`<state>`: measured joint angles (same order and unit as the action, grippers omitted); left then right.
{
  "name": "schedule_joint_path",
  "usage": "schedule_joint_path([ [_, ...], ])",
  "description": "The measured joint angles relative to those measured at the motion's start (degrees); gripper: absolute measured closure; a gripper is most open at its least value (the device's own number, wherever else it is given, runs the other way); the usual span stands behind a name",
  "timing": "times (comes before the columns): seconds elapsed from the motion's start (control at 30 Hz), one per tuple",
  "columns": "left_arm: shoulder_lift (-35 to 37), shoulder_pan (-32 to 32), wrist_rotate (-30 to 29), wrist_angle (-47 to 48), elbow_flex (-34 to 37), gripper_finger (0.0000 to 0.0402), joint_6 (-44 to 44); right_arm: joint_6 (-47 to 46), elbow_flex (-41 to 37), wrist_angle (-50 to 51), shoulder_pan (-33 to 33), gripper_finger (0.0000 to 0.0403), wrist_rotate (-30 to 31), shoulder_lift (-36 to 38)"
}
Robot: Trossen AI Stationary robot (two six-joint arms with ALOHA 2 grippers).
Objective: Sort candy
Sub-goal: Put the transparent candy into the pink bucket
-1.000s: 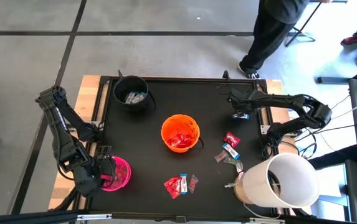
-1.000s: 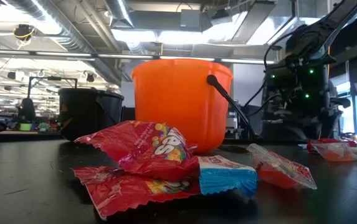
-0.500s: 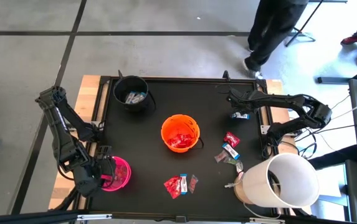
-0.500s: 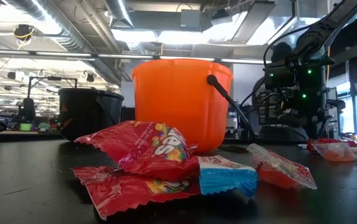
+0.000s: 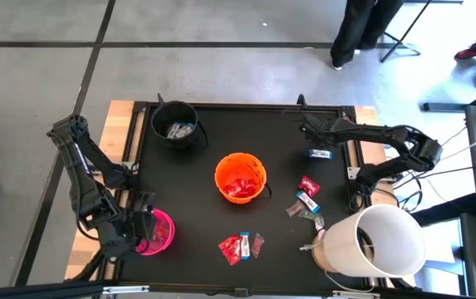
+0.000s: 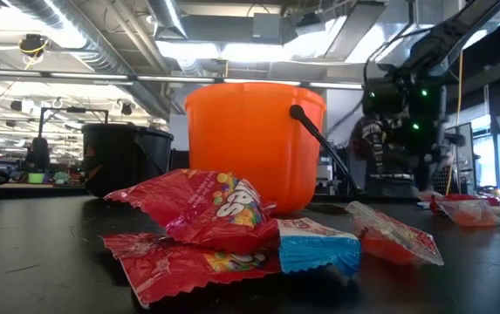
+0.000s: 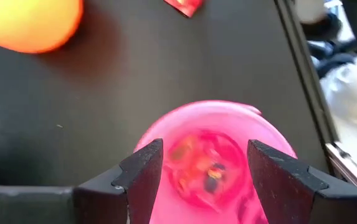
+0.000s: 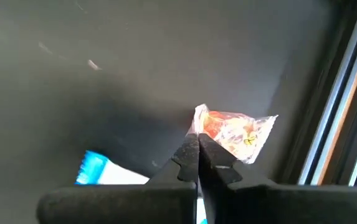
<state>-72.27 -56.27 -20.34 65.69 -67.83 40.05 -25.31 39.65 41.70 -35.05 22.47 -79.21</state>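
Note:
My right gripper [image 5: 309, 133] is at the table's far right, shut on a small clear-wrapped orange candy [image 8: 234, 132]. A blue-and-white bar [image 5: 321, 154] lies on the black table just beside it and shows again as the bar [image 8: 102, 171] in the right wrist view. My left gripper [image 7: 206, 177] hovers open over the pink bucket [image 5: 158, 231] at the near left, which holds candy. More candy lies in two heaps, one [image 5: 239, 246] near the front and one [image 5: 306, 199] at the right. My right gripper pinches one end of the clear wrapper [image 8: 198, 122] between its two fingertips. The fingers come steeply from above. The rest of the candy sticks out beyond the fingertips, just over the black table top; whether it is fully clear I cannot tell.
An orange bucket [image 5: 240, 177] with red packets stands mid-table. A black bucket [image 5: 175, 124] with light wrappers stands at the far left. A large white bucket [image 5: 379, 241] lies at the near right corner. A person's legs [image 5: 362, 29] show beyond the far edge.
My right gripper has shut on the clear-wrapped candy, risen a little and drawn toward the far edge. The blue-and-white bar that it had covered stays on the table. My left gripper has rolled slightly in place over the pink bucket.

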Motion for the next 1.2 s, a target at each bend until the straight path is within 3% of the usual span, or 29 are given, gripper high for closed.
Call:
schedule_joint_path([
  [0.23,0.00,0.00,-8.60,-2.23,0.00,0.0178,-0.22,2.97,5.03,-4.20,5.60,0.0402,-0.20,2.18],
  [0.33,0.00,0.00,-14.97,-5.36,0.00,0.0178,-4.49,4.37,6.49,-7.94,7.78,0.0402,-1.81,3.84],
  [0.47,0.00,0.00,-31.86,-9.34,0.00,0.0178,-12.79,7.12,7.44,-14.59,10.08,0.0403,-5.82,6.45],
  [0.6,0.06,1.83,-49.44,-9.20,0.00,0.0178,-13.33,10.11,7.46,-23.01,11.49,0.0403,-10.85,8.77],
  [0.67,0.86,3.82,-52.74,-8.21,0.00,0.0179,-13.59,11.61,7.46,-27.08,11.63,0.0403,-13.57,9.47],
  [0.8,2.75,10.85,-52.54,-7.74,0.29,0.0187,-13.45,13.46,7.48,-34.10,11.41,0.0403,-18.83,9.76],
  [0.93,3.19,19.97,-44.77,-13.71,2.12,0.0200,-19.63,14.87,7.48,-37.30,11.41,0.0403,-20.59,9.76],
  [1.03,3.09,27.62,-33.88,-26.35,5.90,0.0205,-31.28,15.22,7.48,-37.71,11.41,0.0403,-20.59,9.74],
  [1.2,3.02,39.85,-12.88,-60.14,15.64,0.0207,-53.63,15.35,7.48,-38.24,11.41,0.0403,-20.60,9.73],
])
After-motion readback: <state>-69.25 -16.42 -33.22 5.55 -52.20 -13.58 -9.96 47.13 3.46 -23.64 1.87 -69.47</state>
